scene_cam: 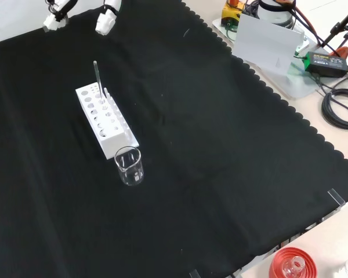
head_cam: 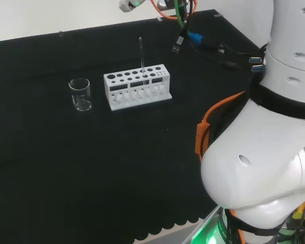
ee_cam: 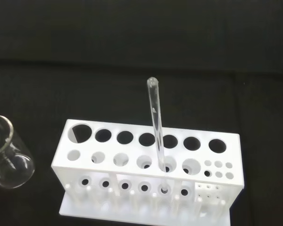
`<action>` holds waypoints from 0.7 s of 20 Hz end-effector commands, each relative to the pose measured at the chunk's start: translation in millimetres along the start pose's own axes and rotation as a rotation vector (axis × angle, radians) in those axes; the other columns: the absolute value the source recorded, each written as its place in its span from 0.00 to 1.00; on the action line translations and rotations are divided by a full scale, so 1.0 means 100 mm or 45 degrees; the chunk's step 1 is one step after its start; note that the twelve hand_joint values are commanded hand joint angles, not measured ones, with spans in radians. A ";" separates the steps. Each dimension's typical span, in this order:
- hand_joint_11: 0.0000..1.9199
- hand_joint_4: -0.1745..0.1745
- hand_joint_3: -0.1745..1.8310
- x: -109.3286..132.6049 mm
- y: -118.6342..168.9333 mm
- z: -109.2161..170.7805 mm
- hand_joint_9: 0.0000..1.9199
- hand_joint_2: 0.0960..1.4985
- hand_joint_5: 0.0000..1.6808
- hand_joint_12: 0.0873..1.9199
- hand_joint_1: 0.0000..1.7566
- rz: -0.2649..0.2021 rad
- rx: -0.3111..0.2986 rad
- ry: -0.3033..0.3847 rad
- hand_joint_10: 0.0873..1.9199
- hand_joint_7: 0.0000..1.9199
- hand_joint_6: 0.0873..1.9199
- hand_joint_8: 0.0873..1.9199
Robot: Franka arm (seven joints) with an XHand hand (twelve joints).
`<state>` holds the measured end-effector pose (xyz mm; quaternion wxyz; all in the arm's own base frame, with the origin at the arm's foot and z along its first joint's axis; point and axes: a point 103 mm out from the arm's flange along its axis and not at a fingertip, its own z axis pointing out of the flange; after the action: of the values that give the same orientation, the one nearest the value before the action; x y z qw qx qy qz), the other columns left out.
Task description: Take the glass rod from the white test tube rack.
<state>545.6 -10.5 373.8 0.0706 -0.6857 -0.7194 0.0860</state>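
Note:
A clear glass rod (head_cam: 141, 53) stands upright in a hole of the white test tube rack (head_cam: 110, 84), its top well above the rack. In the front view the rod (scene_cam: 97, 74) rises from the far end of the rack (scene_cam: 113, 136). The hand (scene_cam: 107, 17) hangs above and beyond the rack, at the front view's top edge; its white fingertips are spread apart and hold nothing. A fingertip of the hand (head_cam: 127, 5) also shows at the head view's top. The wrist view looks down on the rod (ee_cam: 156, 132) and the rack (ee_cam: 134, 149) from close by.
An empty glass beaker (head_cam: 80, 94) stands just left of the rack in the head view and nearer than the rack in the front view, beaker (scene_cam: 129, 165). A red ribbed ring (scene_cam: 291, 265) sits off the cloth's near edge. Cables (scene_cam: 342, 104) lie at the right.

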 end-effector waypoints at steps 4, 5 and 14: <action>0.17 0.44 0.24 -0.07 0.13 0.11 0.29 0.57 0.15 0.72 0.24 -0.028 0.014 0.000 0.41 0.19 0.00 0.38; 0.18 0.43 0.24 -0.07 0.13 0.14 0.29 0.57 0.15 0.71 0.24 -0.030 0.021 -0.005 0.40 0.19 0.00 0.38; 0.21 0.38 0.25 -0.12 0.13 0.31 0.31 0.58 0.17 0.69 0.24 -0.044 0.074 -0.011 0.40 0.20 0.00 0.39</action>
<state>554.2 -20.6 345.7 0.0865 -0.6722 -0.7279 0.1040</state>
